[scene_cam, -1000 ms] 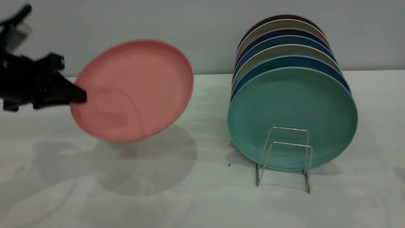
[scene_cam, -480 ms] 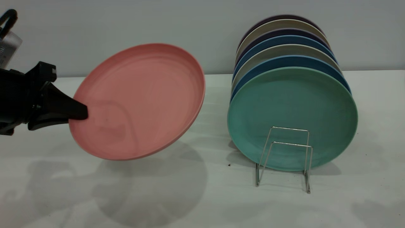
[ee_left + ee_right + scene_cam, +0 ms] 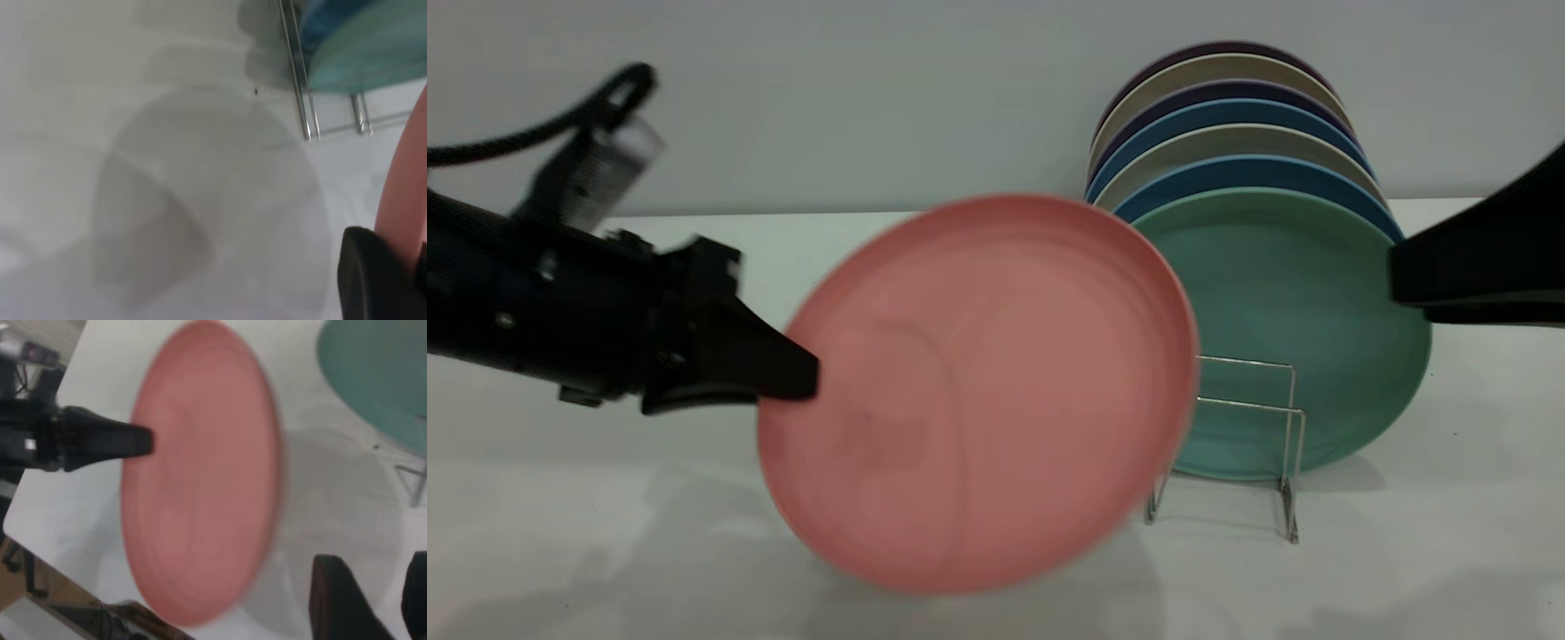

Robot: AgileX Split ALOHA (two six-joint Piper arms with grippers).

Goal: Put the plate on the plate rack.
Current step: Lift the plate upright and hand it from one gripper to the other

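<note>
Moved: your left claw (image 3: 787, 378) has carried the plate (image 3: 978, 391) rightward, now overlapping the teal plate (image 3: 1307, 302).
Grip: clamped on the plate's rim, plate airborne.
Rack: plate rack (image 3: 1245, 444) front slot free.
Right claw (image 3: 363, 600): fingers apart, empty, moving in toward the plate.

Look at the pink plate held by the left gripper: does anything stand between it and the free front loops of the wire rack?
Nothing visible blocks the way. The plate, clamped at its edge by the left gripper, hangs above the table just left of the plate rack. The teal plate sits behind the free loops. The right gripper is moving in.
</note>
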